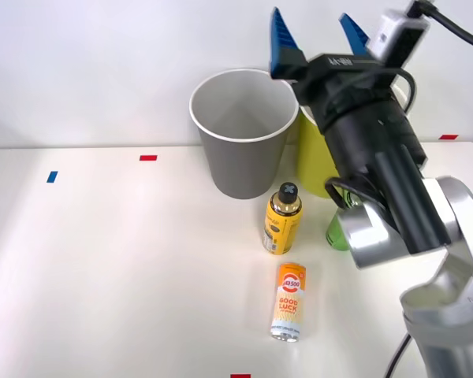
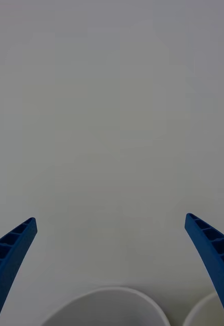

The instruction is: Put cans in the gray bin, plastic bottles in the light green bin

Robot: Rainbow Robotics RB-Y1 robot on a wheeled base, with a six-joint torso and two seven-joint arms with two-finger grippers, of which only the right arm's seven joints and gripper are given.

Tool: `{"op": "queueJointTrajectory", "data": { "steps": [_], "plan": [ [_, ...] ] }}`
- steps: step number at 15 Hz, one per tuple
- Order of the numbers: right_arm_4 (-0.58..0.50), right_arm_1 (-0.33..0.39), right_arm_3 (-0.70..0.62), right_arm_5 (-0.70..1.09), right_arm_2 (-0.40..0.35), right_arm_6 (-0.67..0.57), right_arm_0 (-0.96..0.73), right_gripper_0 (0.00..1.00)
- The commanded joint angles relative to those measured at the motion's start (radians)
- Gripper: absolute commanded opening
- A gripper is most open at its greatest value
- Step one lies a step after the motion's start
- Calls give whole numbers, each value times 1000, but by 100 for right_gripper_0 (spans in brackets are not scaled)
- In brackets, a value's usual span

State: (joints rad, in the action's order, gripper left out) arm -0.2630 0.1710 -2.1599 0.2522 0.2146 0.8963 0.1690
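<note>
The right hand (image 1: 322,35) hangs empty, fingers spread, above the gray bin (image 1: 244,169). The orange-and-white can (image 1: 288,302) lies near on the surface (image 1: 102,268): probably light, thin-walled and slippery, best pinched across its middle.

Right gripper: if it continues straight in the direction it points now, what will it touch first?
Probably the white wall. The open right gripper points above the rims of the gray bin and light green bin, holding nothing; depth is unclear.
</note>
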Motion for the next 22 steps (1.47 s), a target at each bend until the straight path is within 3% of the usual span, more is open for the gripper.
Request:
{"op": "queueJointTrajectory", "data": {
  "steps": [1,4,7,11,14,16,22],
  "plan": [
    [125,50,-198,-1,-66,-16,-249,100],
    [162,87,-301,-1,-110,-17,-464,100],
    [165,99,-307,-14,-129,-17,-579,100],
    [150,33,-307,-13,-136,-8,-661,100],
    [142,25,-290,-13,-156,-8,-720,100],
    [84,8,-278,-19,-150,-5,-772,100],
    [-127,-68,20,-467,-103,16,-858,100]
  ]
}}
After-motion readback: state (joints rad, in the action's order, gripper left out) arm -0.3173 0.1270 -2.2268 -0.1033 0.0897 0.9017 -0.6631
